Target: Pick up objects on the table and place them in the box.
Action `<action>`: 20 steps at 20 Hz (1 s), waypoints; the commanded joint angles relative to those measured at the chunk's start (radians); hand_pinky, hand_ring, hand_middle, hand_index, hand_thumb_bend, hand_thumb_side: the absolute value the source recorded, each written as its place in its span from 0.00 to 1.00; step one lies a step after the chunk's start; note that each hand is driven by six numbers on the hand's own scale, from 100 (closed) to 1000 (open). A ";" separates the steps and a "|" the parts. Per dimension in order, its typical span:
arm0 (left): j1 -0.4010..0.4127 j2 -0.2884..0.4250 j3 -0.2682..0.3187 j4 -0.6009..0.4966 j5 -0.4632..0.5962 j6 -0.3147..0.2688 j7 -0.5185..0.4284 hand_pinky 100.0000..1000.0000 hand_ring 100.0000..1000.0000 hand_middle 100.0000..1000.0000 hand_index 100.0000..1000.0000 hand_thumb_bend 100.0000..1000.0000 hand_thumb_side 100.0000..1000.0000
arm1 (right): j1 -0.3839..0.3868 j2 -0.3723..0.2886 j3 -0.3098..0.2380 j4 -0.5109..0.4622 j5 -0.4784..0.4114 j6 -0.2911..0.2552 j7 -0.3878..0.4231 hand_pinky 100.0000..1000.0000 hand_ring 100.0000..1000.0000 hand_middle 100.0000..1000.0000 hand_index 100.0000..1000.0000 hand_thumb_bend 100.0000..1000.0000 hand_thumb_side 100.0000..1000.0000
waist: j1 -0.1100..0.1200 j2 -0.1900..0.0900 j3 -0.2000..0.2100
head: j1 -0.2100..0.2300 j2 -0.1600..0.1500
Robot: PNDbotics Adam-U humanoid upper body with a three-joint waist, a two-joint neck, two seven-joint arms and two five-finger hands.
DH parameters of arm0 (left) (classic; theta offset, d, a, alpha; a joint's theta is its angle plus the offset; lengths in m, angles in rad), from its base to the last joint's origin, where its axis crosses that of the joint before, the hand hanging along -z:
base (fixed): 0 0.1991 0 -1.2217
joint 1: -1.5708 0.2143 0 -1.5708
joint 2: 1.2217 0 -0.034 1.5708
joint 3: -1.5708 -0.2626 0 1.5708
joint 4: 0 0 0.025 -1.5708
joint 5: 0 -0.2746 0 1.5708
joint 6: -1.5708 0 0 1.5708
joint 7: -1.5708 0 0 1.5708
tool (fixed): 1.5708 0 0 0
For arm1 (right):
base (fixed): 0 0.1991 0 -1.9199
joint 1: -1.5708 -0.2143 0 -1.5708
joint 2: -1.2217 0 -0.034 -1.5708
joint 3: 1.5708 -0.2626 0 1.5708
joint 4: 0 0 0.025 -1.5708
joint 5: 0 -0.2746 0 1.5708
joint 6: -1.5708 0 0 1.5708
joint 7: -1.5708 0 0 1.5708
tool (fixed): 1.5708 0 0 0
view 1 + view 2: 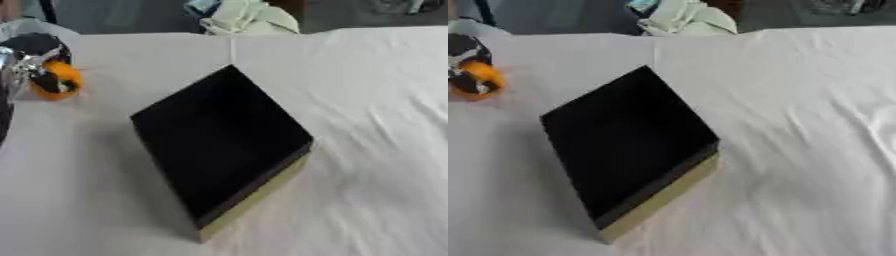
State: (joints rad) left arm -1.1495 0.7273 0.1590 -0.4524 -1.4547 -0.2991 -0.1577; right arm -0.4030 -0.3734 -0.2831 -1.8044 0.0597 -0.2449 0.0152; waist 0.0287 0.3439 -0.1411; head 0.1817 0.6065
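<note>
The left robot hand (pixel 35 62) enters at the upper left, its dark fingers curled round an orange object (pixel 59 80), which it holds just above or on the white-clothed counter (pixel 367 125); contact with the cloth cannot be confirmed. The right robot hand appears in neither view. The box (pixel 219 145), black inside with a pale outer wall, lies near the centre, set cornerwise, well apart from the held object. No contents can be made out in its dark interior. Judged step: carry the object to the box. To do it well, the robot hand should lift clear of the near rim, travel rightward over the opening, and release only once above the interior.
</note>
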 commanded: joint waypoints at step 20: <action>-0.021 0.055 -0.028 -0.139 0.085 -0.124 0.011 0.00 0.22 0.27 0.32 0.63 0.00 | 0.007 -0.006 -0.001 -0.024 -0.006 0.010 0.015 0.64 0.52 0.56 0.80 0.00 0.83 | 0.012 -0.077 0.014 | -0.029 0.028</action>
State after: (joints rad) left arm -1.1506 0.7334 0.1336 -0.5580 -1.3839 -0.4097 -0.1473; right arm -0.3892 -0.3646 -0.2824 -1.8062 0.0584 -0.2353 0.0278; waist 0.0417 0.2895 -0.1291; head 0.1552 0.6285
